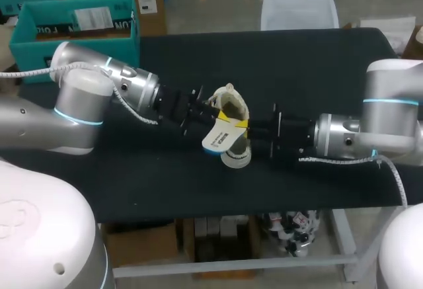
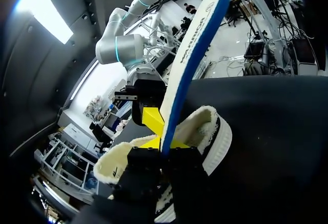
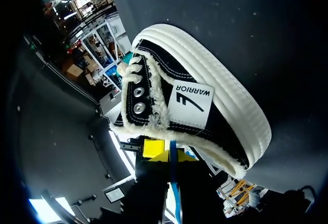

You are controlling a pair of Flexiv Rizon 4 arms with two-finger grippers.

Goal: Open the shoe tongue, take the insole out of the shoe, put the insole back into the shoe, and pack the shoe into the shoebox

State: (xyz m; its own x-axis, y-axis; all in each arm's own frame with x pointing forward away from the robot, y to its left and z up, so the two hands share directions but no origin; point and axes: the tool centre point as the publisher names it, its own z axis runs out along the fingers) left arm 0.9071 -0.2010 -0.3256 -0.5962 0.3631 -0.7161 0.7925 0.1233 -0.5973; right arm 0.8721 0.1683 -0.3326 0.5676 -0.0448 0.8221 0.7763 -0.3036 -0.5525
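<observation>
The teal shoebox (image 1: 26, 51) stands open, well apart from the shoe (image 1: 231, 107), off to the shoe's left and farther back. The left arm (image 1: 86, 97) comes in across the black table (image 1: 317, 71) and ends just left of the shoe, with the left gripper (image 1: 201, 114) right at the shoe's opening.

The left gripper is clamped on the insole (image 1: 219, 137). In the left wrist view the insole (image 2: 197, 49) rises edge-on from between that gripper's fingers, white with a blue rim. Its lower end is at the shoe's mouth and the rest stands clear above the shoe. In the head view the insole slants out of the shoe on its near side.

The shoe lies in the middle of the table between the two grippers. It is black canvas with a white rubber sole, cream fleece lining, metal eyelets and a white label on its side (image 3: 205, 111). Its fleecy opening faces the left gripper. I cannot tell whether the shoe rests on the table or is lifted off it.

The right gripper (image 1: 254, 130) is at the shoe's right side, closed on the edge of the insole. The right arm (image 1: 370, 130) stretches away to the shoe's right.
</observation>
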